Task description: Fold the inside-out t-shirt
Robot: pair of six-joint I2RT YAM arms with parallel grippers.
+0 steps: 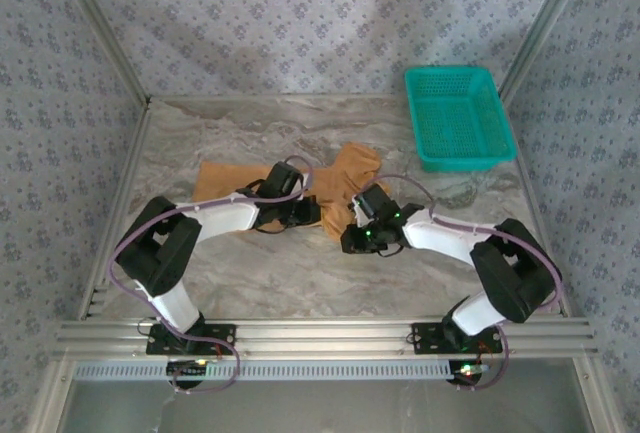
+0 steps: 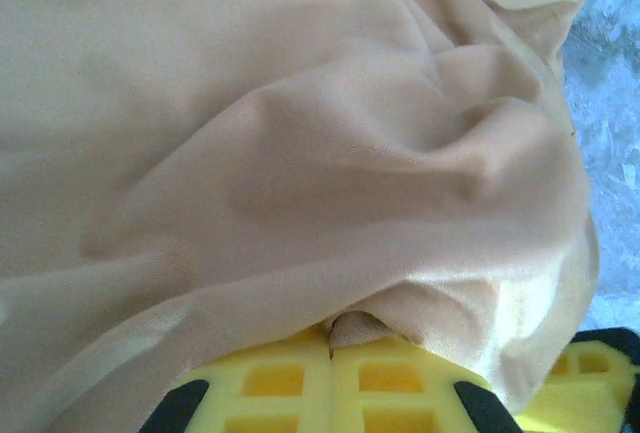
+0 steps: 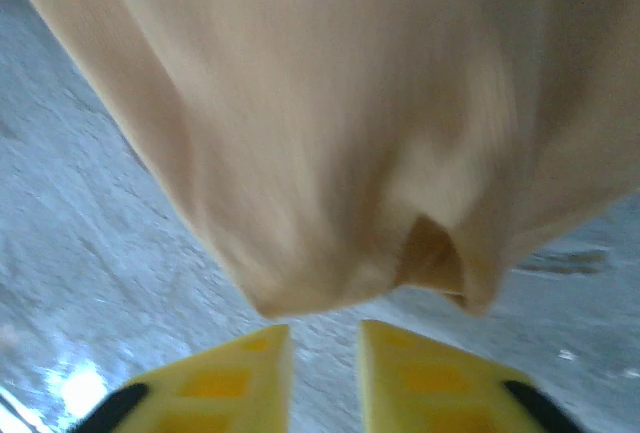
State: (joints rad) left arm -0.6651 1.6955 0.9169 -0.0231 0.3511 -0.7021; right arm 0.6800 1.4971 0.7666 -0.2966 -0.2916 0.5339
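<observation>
Fabric of the plain tan short-sleeved cloth t-shirt (image 1: pixel 345 175) lies rumpled at the middle of the grey marbled table (image 1: pixel 280 273), between the two arms. The left gripper (image 2: pixel 332 353) is clamped on a fold of it, jaws together. The right gripper (image 3: pixel 325 338) stands slightly parted, bare table showing between its jaws, with the shirt's edge just beyond them. A teal plastic mesh basket (image 1: pixel 470 161) sits well apart at the far right.

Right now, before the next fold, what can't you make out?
Top view: t-shirt middle, hidden under both arms.
Left wrist: which part the left gripper pinches; cloth too close, cut off.
Right wrist: t-shirt blurred; hem or sleeve unclear ahead of open right gripper.
</observation>
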